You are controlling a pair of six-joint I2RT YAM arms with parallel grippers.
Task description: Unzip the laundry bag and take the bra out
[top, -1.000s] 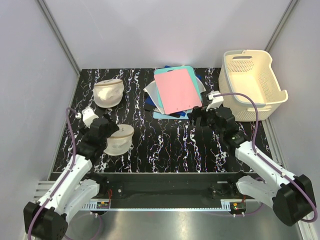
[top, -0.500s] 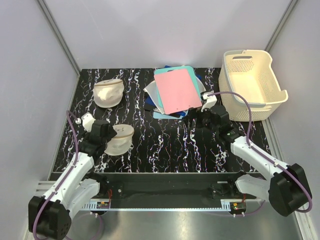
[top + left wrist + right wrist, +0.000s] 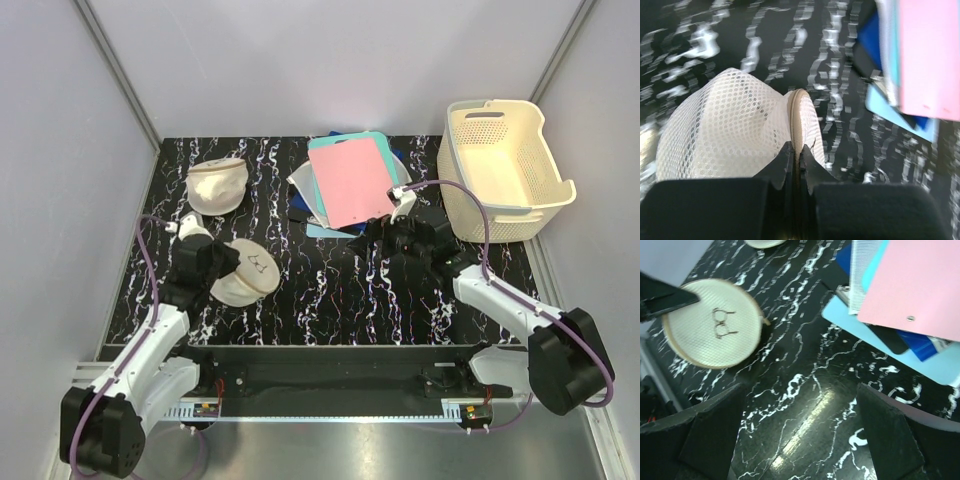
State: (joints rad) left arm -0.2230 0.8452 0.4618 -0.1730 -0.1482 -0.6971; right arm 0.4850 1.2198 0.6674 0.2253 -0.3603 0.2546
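Note:
The laundry bag (image 3: 248, 272) is a round cream mesh pouch at the table's left front, tipped so that its flat face with a dark squiggle points up and to the right. My left gripper (image 3: 224, 270) is shut on the bag's rim seam. In the left wrist view the two black fingertips (image 3: 788, 156) pinch the beige zipper band of the bag (image 3: 735, 130). My right gripper (image 3: 372, 232) hangs open above bare table at mid-table. In its wrist view the gripper (image 3: 800, 425) holds nothing, and the bag (image 3: 715, 330) lies to its upper left. The bra is hidden.
A second, plain cream pouch (image 3: 217, 185) sits at the back left. A stack of pink, teal and blue folders (image 3: 350, 182) lies at the back centre. A cream plastic basket (image 3: 505, 165) stands at the back right. Grey walls enclose the table.
My left gripper has shut on the bag's rim, and the bag has tipped so that its squiggle face shows. The right arm has moved left, towards the middle of the table.

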